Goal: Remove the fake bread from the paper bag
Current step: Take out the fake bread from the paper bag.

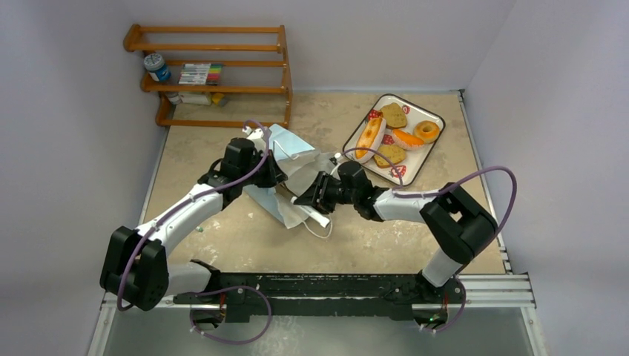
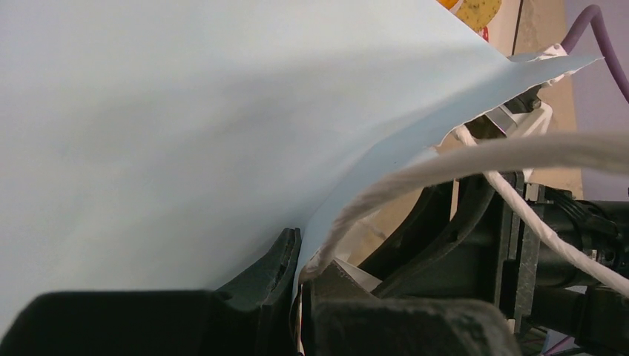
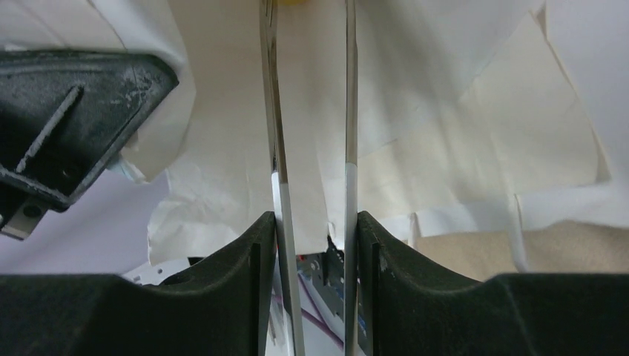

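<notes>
The light blue paper bag (image 1: pixel 293 174) lies crumpled mid-table, its mouth toward the right arm. My left gripper (image 1: pixel 268 169) is shut on the bag's edge; in the left wrist view its fingers (image 2: pixel 285 263) pinch the blue sheet (image 2: pixel 185 126) beside a white cord handle (image 2: pixel 475 159). My right gripper (image 1: pixel 315 193) is part open around a pair of metal tongs (image 3: pixel 276 148), whose blades reach into the white inside of the bag (image 3: pixel 445 111). A yellow speck (image 3: pixel 285 2) shows at the blade tips. The fake bread lies on the tray: a long roll (image 1: pixel 369 136), toast slices (image 1: pixel 394 115), a doughnut (image 1: pixel 426 131).
The white strawberry-print tray (image 1: pixel 430 152) stands at the back right. A wooden rack (image 1: pixel 215 70) with a jar and markers stands at the back left. Walls close in the table on three sides.
</notes>
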{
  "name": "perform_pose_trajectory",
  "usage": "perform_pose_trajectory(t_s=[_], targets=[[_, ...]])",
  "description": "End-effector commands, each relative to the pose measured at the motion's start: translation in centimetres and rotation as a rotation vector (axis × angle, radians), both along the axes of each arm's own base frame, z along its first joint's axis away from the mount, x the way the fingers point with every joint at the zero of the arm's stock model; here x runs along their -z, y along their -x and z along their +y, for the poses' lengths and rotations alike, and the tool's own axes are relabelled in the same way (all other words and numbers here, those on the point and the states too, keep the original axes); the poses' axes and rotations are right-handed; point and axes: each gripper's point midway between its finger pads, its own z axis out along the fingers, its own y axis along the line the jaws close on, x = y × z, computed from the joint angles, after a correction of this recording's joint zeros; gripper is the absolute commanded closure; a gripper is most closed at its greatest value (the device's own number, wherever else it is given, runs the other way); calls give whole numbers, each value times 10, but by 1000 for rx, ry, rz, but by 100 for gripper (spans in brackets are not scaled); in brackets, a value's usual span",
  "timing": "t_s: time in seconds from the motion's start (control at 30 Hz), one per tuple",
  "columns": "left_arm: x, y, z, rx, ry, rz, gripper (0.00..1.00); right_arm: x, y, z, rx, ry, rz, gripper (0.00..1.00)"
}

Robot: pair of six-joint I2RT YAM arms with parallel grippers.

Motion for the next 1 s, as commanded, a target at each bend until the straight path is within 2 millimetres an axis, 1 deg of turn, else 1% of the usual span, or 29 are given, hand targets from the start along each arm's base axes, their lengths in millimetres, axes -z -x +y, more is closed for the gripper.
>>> perform_pose_trajectory(t_s=[0.0,0.23,0.33,0.6,0.77,0.87,0.97], targets=[[-24,-1,-8,17,82,-56,100,-28,-12,17,-21,-94,-31,56],[-23,0,-9,25,89,-57,100,-22,-13,26,-47,-118,18,56],[-22,1,-10,33,91,-54,100,-23,-13,30,-63,-137,28,56],[-18,2,-11,51,79,-48,100,-35,-16,40,-103,-177,23,56],[-14,3,-8,57,50,-44,100,-39,-11,42,-140,-192,28,56],[-15,3,-8,59,47,-49,100,-37,-7,39,-151,-178,24,56],[-16,2,-8,63,50,-52,100,-28,-2,39,-174,-168,50,56]])
